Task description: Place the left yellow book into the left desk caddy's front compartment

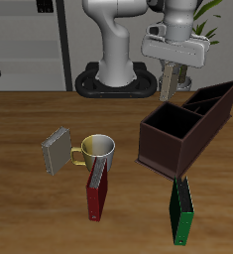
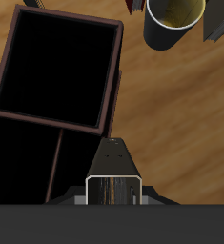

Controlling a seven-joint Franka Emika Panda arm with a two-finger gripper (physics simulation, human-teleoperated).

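Hand (image 1: 169, 87) gripping left yellow book (image 1: 168, 83) above caddy (image 1: 187, 124), mug (image 1: 97, 151) and 3 books on the table.

My gripper (image 1: 169, 96) w/ the yellow book (image 1: 168, 83) hangs over the desk caddy (image 1: 187, 124). Mug (image 1: 98, 151) near caddy; other yellow book (image 1: 57, 150) beside mug; red book (image 1: 95, 191) and green book (image 1: 181, 210) nearer table's front edge.

Bystanders on the desk (image 1: 19, 213)

We see a white and yellow mug (image 1: 98, 150) with a dark red book (image 1: 95, 193) standing just before it, and a green book (image 1: 181, 210) standing nearer the front edge.
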